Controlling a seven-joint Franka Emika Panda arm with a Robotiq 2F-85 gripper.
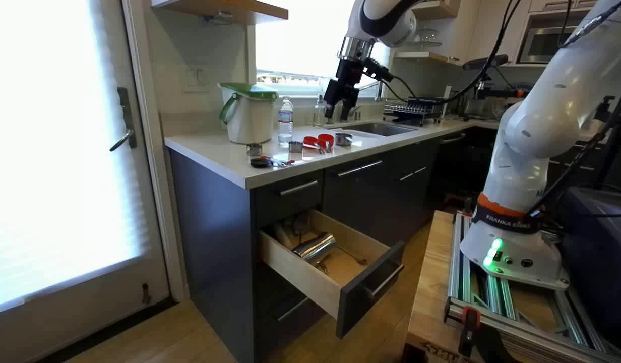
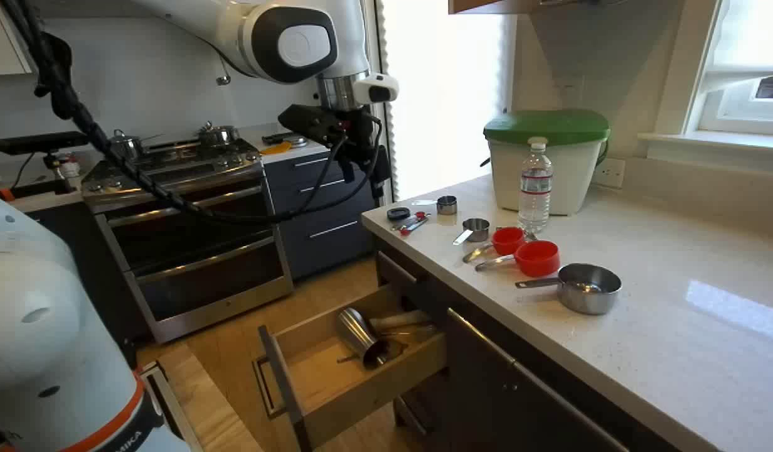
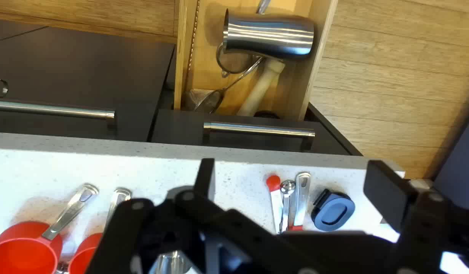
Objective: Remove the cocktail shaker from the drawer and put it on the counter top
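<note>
Hanging above the speckled white tabletop [image 3: 238, 179], a black gripper [image 3: 295, 186] has its blocky fingers [image 3: 386, 194] spread wide, clear of everything beneath. Below the tabletop, an open drawer [image 1: 358, 302] with a flat dark grey front and smooth pale wood walls holds the cocktail shaker [image 3: 270, 36], a shiny steel cylinder with a flared rim, lying on its side. On the tabletop stand round red measuring cups [image 2: 537, 258], a clear plastic bottle [image 2: 536, 204] and a white bin [image 2: 573, 179] with a green lid [image 2: 546, 129].
</note>
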